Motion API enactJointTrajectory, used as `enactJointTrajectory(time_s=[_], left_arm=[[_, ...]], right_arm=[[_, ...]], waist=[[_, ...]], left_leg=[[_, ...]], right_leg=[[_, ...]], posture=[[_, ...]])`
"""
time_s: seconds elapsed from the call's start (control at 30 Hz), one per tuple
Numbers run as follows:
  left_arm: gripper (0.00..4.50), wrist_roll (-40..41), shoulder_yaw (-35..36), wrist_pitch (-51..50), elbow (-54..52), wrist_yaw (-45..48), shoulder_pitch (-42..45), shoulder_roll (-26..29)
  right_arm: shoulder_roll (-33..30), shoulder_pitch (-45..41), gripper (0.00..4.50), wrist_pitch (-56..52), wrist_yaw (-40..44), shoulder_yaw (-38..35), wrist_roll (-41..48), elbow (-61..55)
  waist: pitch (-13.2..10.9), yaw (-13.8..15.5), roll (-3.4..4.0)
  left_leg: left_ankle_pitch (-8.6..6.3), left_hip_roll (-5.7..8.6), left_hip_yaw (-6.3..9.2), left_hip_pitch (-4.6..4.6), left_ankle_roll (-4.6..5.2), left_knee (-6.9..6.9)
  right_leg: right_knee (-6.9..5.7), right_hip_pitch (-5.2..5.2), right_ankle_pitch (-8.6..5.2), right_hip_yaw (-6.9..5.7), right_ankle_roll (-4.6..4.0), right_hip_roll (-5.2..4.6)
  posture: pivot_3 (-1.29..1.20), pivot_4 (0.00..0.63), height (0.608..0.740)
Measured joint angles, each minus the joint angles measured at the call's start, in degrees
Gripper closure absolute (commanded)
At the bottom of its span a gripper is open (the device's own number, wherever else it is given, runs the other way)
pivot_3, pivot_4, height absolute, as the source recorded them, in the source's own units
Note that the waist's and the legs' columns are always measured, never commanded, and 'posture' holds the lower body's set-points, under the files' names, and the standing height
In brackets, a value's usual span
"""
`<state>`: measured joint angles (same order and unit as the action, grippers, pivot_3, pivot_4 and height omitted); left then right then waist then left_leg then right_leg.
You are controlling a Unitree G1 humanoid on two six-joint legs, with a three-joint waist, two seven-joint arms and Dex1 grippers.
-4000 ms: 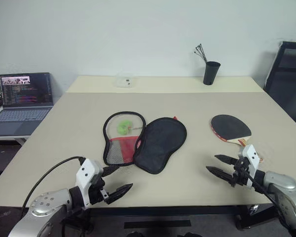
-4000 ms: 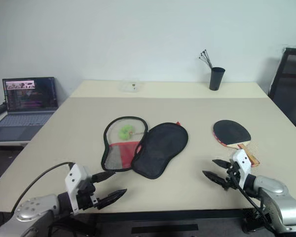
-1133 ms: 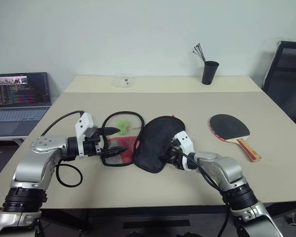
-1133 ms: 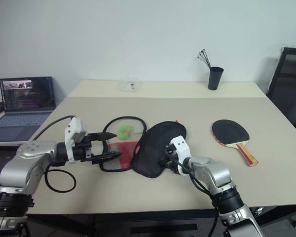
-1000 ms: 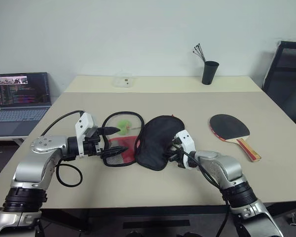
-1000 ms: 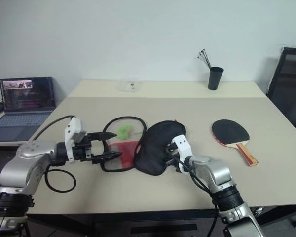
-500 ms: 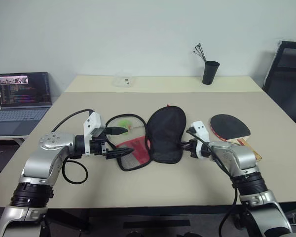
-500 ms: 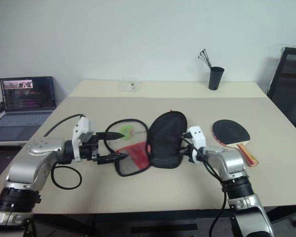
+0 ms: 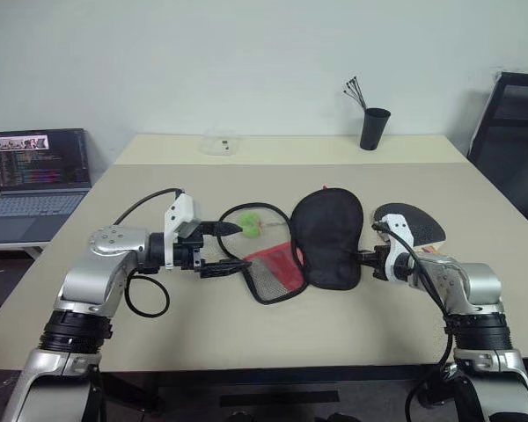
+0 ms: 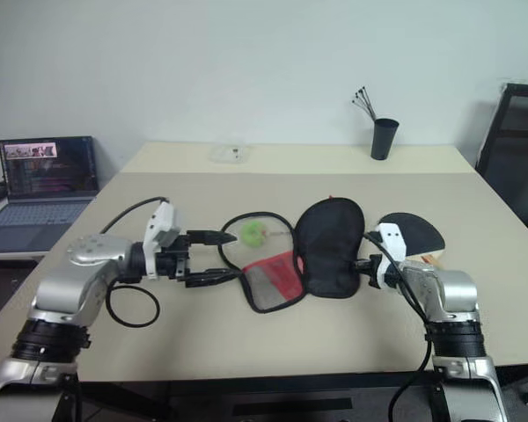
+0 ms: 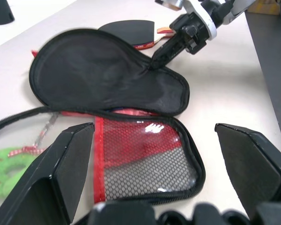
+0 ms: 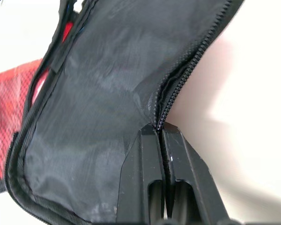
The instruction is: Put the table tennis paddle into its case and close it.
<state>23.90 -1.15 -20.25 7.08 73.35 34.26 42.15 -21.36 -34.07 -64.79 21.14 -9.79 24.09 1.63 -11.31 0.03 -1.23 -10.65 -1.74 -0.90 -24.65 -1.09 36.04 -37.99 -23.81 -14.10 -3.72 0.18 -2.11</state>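
Two halves of the case (image 9: 327,237) lie spread open near the middle of the table (image 9: 246,334), the black flap on the robot's right and the mesh-and-red half on its left, with a green item in the clear pocket. The right gripper (image 9: 367,258) is clamped tight on the flap's zip edge at its narrow end; the wrist view has the zipper teeth running straight into the pinched fingertips. The left gripper (image 9: 233,246) is spread wide beside the mesh half's rim, touching nothing. The table tennis paddle (image 9: 414,222) lies just behind the right wrist, its black face partly hidden by it. Bare tabletop stretches along the near edge. A black cup (image 9: 375,128) stands at the far edge and a laptop (image 9: 37,171) off the left side.
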Motion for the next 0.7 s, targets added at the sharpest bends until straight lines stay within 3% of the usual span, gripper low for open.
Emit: enactJointTrajectory(time_s=[0.2,0.5,0.6,0.7], left_arm=[[0.00,-0.43,-0.87,0.95,1.06,0.51,0.85,-0.94],[0.00,-1.41,-0.97,1.94,2.69,1.06,1.58,-1.96],[0.00,-1.53,-0.98,1.95,2.69,1.07,1.65,-2.11],[0.00,-1.52,-0.98,1.94,2.64,1.05,1.65,-2.10]], right_arm=[[2.63,3.84,4.47,-1.93,-3.03,-0.72,0.40,-4.83],[3.40,2.14,4.47,-1.21,-3.47,2.09,-0.03,-3.66],[2.13,1.32,3.89,0.93,-2.67,2.86,-0.93,-1.70],[-0.08,1.04,2.85,2.73,-2.03,3.22,-2.22,-0.69]], waist=[[0.00,-0.08,0.00],[0.00,-0.13,0.00],[0.00,-0.12,0.00],[0.00,-0.11,0.00]], left_leg=[[0.00,0.00,-0.01,-0.01,0.00,0.01],[0.00,0.03,-0.02,-0.01,0.00,0.02],[0.00,0.02,-0.02,-0.02,0.00,0.01],[0.00,0.03,-0.02,-0.04,0.00,0.01]], right_leg=[[-0.04,-0.04,0.00,0.03,0.00,0.02],[-0.05,-0.05,0.00,0.04,0.00,0.06],[-0.03,-0.05,0.00,0.03,0.00,0.06],[-0.01,-0.05,0.00,0.04,0.00,0.05]], posture=[[0.00,0.150,0.740],[0.00,0.150,0.740],[0.00,0.150,0.740],[0.00,0.150,0.740]])
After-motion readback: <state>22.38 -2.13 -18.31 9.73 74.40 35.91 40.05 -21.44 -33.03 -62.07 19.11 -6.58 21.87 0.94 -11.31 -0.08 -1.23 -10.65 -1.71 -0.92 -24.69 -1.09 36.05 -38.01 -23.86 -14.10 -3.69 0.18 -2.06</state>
